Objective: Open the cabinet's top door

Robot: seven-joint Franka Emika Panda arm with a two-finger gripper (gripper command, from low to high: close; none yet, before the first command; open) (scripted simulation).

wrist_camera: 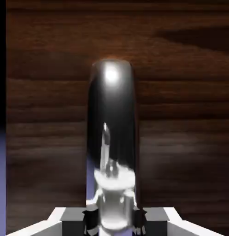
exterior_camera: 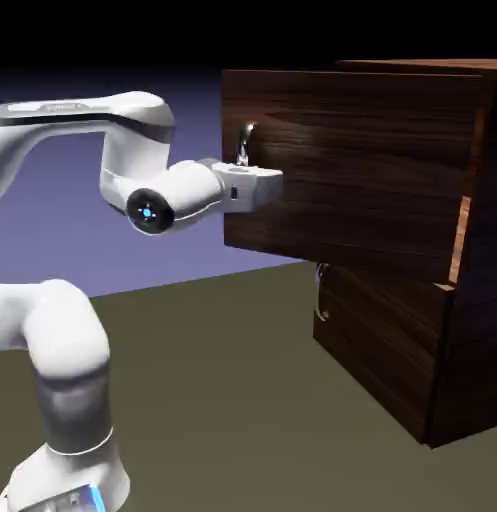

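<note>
Gripper (exterior_camera: 254, 172) is clamped on the handle (exterior_camera: 246, 143) of the top door (exterior_camera: 352, 170), one of two cabinet (exterior_camera: 472, 330) panels.

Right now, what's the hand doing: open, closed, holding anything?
Hand: closed on the top door's handle.

Gripper (wrist_camera: 114, 220) fingertips: on both sides of the handle (wrist_camera: 112, 138) at 6 o'clock, hand view. Cabinet (exterior_camera: 472, 330): cut off at 3 o'clock, exterior view. Arm (exterior_camera: 52, 380) base: cropped at 7 o'clock.
</note>
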